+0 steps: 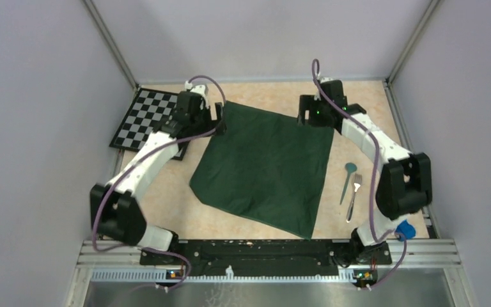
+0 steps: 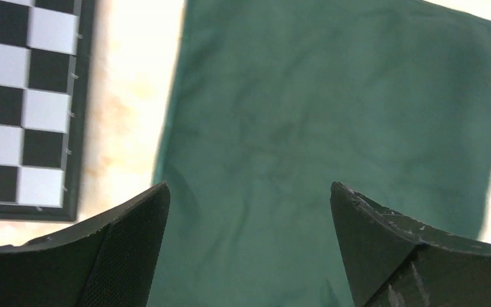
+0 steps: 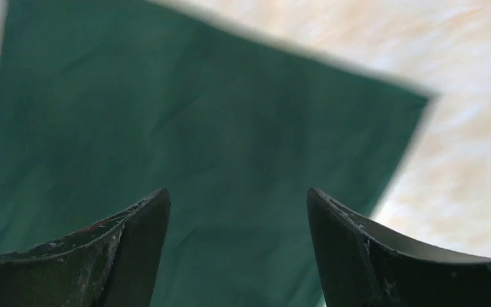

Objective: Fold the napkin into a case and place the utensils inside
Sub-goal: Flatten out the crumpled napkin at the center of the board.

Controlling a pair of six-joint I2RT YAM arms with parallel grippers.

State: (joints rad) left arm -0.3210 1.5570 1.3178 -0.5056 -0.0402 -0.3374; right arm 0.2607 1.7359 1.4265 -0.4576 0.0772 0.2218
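A dark green square cloth napkin [image 1: 265, 169] lies spread open and flat in the middle of the top view. It rests on the pale tan mottled tabletop [image 1: 166, 211], turned a little so one corner points toward the bottom of the frame. The left gripper [image 1: 219, 120] sits at the napkin's upper-left corner and the right gripper [image 1: 314, 118] at its upper-right corner.

In the left wrist view the two black fingers [image 2: 124, 252] stand wide apart with only green cloth showing between them, and nothing is pinched. The right wrist view is alike: its scuffed black fingers [image 3: 128, 249] are spread, with blurred cloth beyond them and a cloth corner toward the right of the frame. Neither pair of fingertips touches the cloth.

A black-and-white checkered board [image 1: 144, 118] lies in the upper left, near the napkin's left edge and partly under the left arm. Two slim utensils, one teal and one silver, lie right of the napkin, apart from it. One is a piece with a round teal head [image 1: 350, 167]; just beside it is a fork [image 1: 357, 187], its tines toward the top of the frame. A small blue object [image 1: 406, 229] sits by the right arm's base in the lower right.
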